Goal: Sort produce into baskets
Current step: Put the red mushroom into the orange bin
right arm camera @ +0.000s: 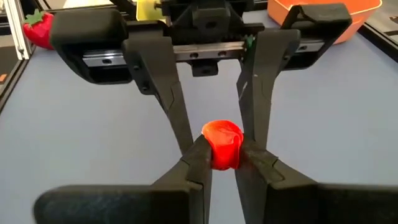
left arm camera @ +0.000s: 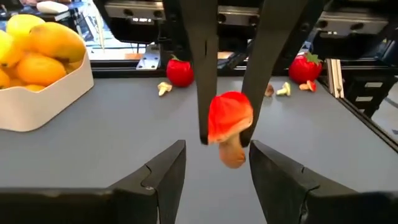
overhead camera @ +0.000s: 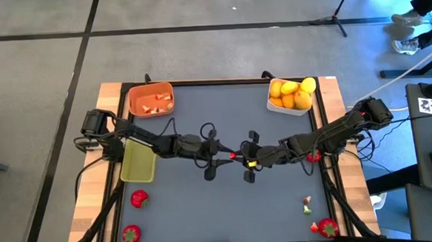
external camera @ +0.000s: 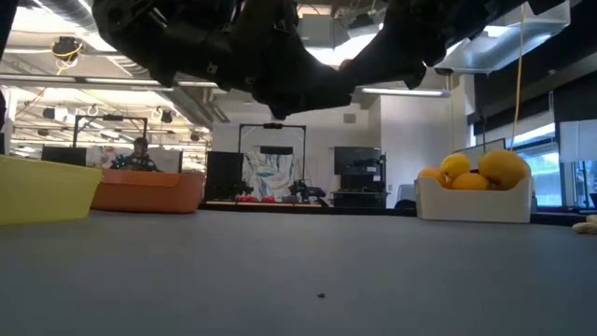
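A small toy piece with a red cap (left arm camera: 229, 117) and a pale stem (left arm camera: 233, 155) hangs over the middle of the grey table (overhead camera: 205, 203). My right gripper (right arm camera: 225, 158), reaching in from the table's right, is shut on it. My left gripper (left arm camera: 217, 152) comes from the left and stands open, one finger on either side of the piece; I see no touch. In the high view the two grippers meet tip to tip, left gripper (overhead camera: 225, 154) against right gripper (overhead camera: 242, 158). My right gripper pinches the piece's red cap (right arm camera: 222, 138) between its two fingers, which slant down from the table's right. The piece is lifted clear of the table, cap up, with the pale stem hanging below the fingers.
An orange basket (overhead camera: 150, 100) with pale-and-red bits stands at the far left. A white basket (overhead camera: 293, 102) of citrus is far right, and a yellow-green basket (overhead camera: 138, 161) is under the left arm. Strawberries (overhead camera: 139, 198) (overhead camera: 131, 233) (overhead camera: 327, 227) and small bits (overhead camera: 307, 203) lie near the front.
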You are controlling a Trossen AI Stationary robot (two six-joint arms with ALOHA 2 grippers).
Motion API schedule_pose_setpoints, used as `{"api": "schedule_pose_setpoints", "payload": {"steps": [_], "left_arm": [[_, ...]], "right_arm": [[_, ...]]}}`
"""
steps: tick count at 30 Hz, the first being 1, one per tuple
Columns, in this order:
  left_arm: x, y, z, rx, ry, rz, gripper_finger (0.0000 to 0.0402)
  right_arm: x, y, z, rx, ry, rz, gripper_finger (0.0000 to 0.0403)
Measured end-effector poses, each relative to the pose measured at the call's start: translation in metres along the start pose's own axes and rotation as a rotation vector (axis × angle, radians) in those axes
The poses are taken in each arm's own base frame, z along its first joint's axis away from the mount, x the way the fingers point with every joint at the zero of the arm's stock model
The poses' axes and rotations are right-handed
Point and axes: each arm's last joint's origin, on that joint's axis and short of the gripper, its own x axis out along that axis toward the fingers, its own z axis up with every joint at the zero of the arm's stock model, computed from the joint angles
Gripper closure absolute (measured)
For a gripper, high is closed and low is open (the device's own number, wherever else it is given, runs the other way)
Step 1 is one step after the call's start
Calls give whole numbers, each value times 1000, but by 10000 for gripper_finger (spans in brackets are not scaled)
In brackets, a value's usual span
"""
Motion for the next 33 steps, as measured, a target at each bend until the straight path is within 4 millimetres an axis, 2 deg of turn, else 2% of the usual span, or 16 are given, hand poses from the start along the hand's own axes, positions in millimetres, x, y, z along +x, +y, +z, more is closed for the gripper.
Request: {"api": "schedule_pose_setpoints", "payload": {"steps": [4, 13, 17, 20, 24, 30, 33], "left_arm": [[1, 0, 4, 2, -15, 0, 246], [1, 0, 1, 21, 14, 0, 349], [1, 0, 1, 33, 16, -1, 383], [1, 0, 1, 61, 16, -2, 396], [1, 1, 1, 66, 19, 2, 393], [-1, 10, -3, 63, 88, 33, 396], [-4, 18, -8, 58, 161, 53, 395]], "right_arm": [[0, 0, 0, -2, 3, -2, 350], [0, 0, 0, -5, -1, -6, 349], [0, 0, 0, 3, -2, -8, 341], [0, 0, 0, -16, 2, -8, 312], [-3, 0, 4, -46, -4, 33, 254], [-26, 0, 23, -61, 88, 147, 193], [-36, -1, 21, 8, 206, 207, 180]]}}
